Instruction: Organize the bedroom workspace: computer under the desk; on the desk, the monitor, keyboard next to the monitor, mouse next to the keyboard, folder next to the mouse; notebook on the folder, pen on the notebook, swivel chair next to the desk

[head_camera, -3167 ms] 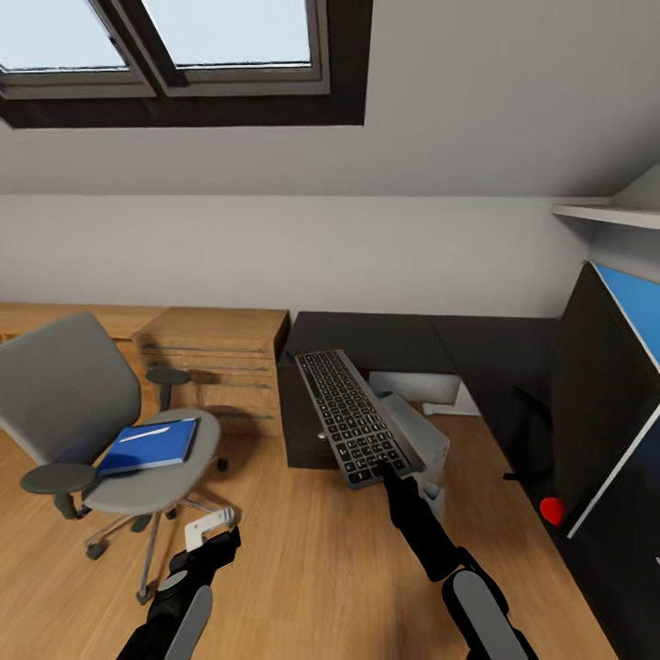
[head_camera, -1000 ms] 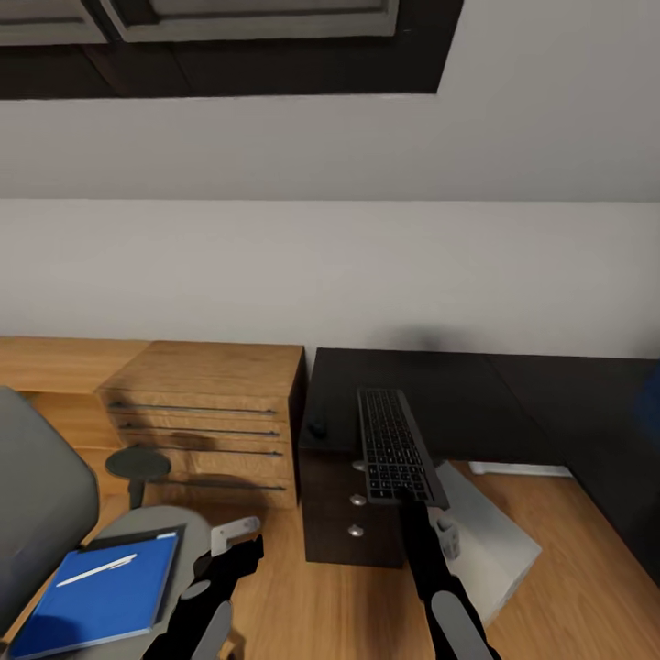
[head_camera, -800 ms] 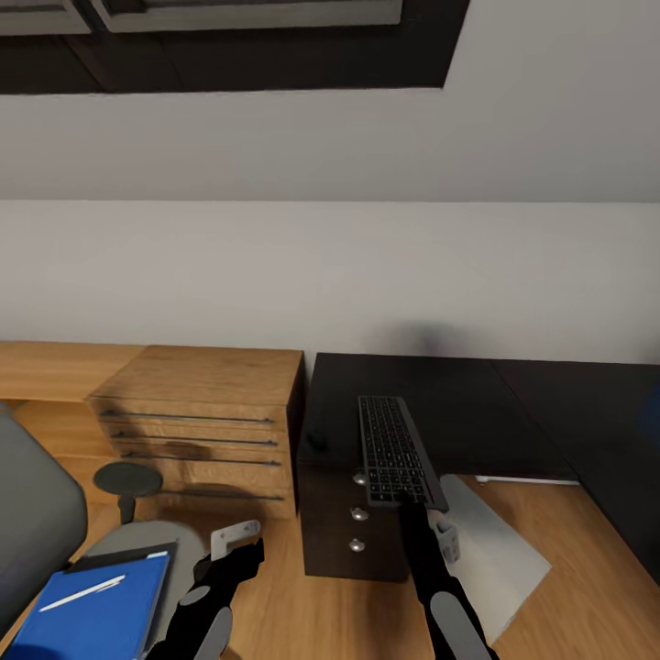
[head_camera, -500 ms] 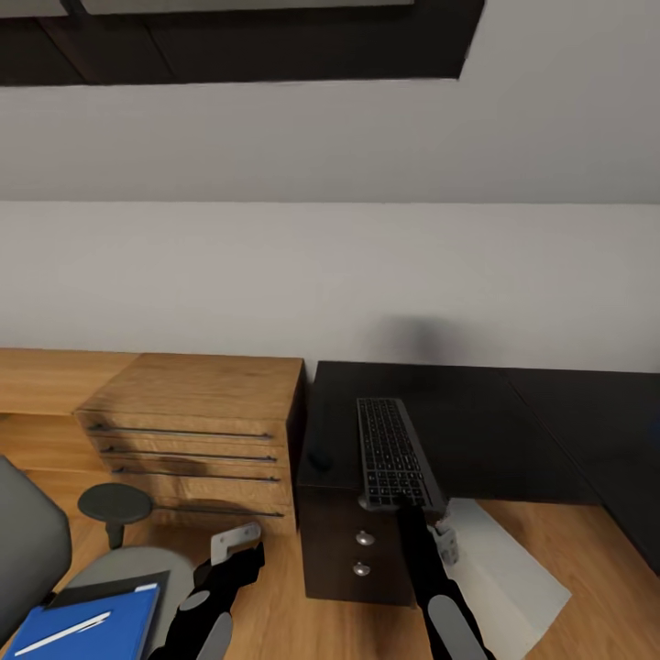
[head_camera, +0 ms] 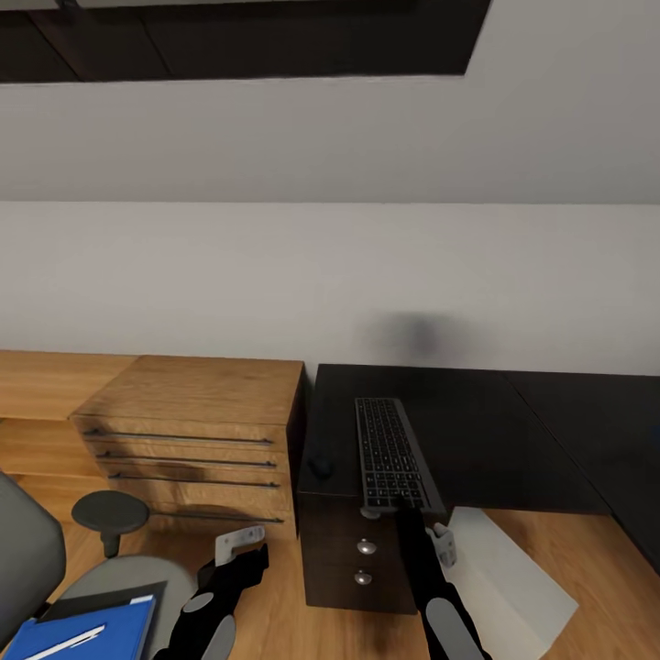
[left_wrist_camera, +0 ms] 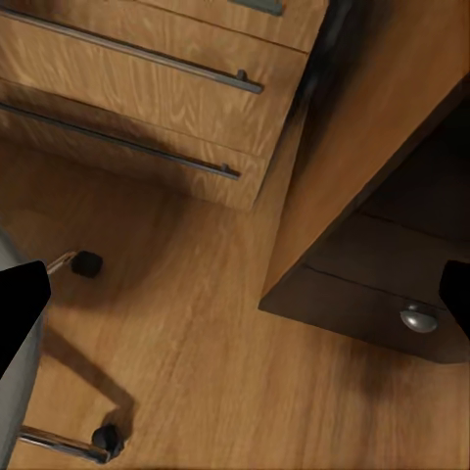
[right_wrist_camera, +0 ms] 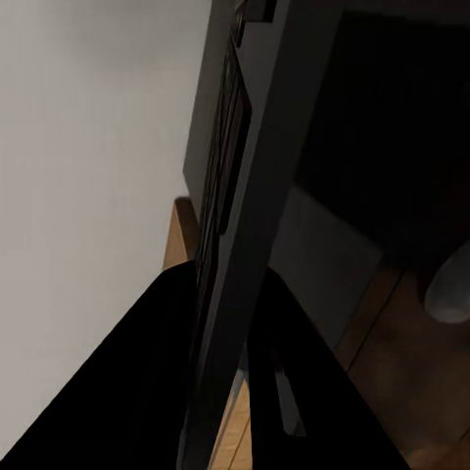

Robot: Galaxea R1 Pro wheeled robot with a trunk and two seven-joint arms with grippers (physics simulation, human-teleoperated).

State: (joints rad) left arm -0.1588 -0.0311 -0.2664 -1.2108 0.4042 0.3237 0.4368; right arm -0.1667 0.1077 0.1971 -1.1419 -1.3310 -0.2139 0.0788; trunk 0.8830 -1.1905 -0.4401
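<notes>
Two arms in head view. Right jaws [head_camera: 401,510] clamped on near end of keyboard [head_camera: 389,451], which reaches ahead over black surface [head_camera: 477,431]. Mouse [head_camera: 320,467] on surface, just left of keyboard. Left jaws [head_camera: 240,544] spread apart, holding nothing, above floor; folder [head_camera: 82,628] on swivel chair [head_camera: 110,577] to their left.

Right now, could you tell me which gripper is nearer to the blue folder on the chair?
Left. The left gripper hangs open just beside the folder on the chair seat; the right gripper is farther off, shut on the keyboard over the desk.
</notes>
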